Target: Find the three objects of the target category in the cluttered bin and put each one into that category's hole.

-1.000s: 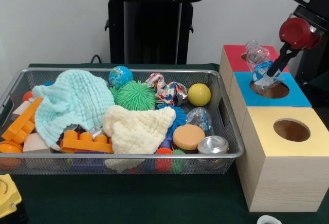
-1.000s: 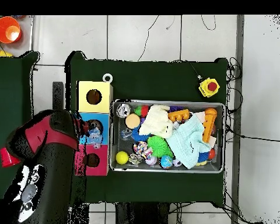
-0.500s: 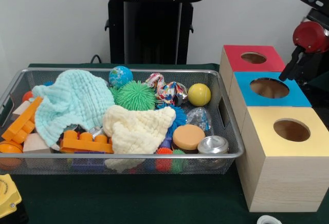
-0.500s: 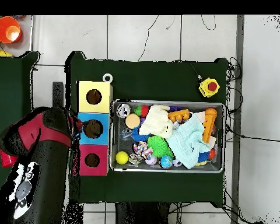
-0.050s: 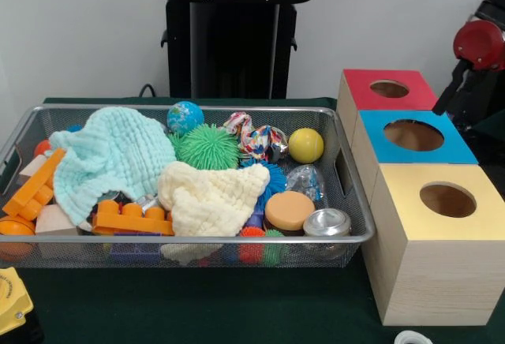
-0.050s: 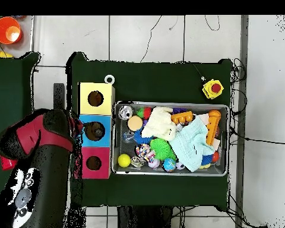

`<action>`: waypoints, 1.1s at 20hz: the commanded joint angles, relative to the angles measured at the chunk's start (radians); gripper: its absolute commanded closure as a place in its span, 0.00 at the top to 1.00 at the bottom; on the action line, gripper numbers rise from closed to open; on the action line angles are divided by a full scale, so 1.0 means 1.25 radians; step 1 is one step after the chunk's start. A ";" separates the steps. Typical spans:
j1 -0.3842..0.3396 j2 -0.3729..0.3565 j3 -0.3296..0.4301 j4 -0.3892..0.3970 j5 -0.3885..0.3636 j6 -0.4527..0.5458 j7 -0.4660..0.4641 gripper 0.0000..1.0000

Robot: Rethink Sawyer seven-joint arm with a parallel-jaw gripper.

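Note:
Three wooden boxes stand in a row to the right of the wire bin: red top, blue top and yellow top, each with a round hole. My gripper hangs at the right edge, beside the red and blue boxes and clear of both holes, with nothing visible in it. A crumpled clear plastic piece lies in the bin by its right end, near a silver can. In the overhead view the arm covers the space left of the boxes.
The bin holds a mint cloth, a cream cloth, a green spiky ball, a yellow ball, a globe ball, orange blocks and a peach disc. A red button box sits on the table.
A second ago my gripper held a crumpled clear bottle over the blue box's hole. The bottle is gone from sight, and the gripper has drawn back to the right, off the boxes.

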 commanded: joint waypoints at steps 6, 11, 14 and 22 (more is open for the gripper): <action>-0.313 -0.155 0.227 0.314 -0.006 -0.238 -0.161 1.00; -0.392 -0.114 0.294 0.299 -0.059 -0.290 -0.148 1.00; -0.420 -0.087 0.346 0.268 -0.116 -0.296 -0.208 1.00; -0.561 -0.064 0.563 0.288 -0.222 -0.290 -0.368 1.00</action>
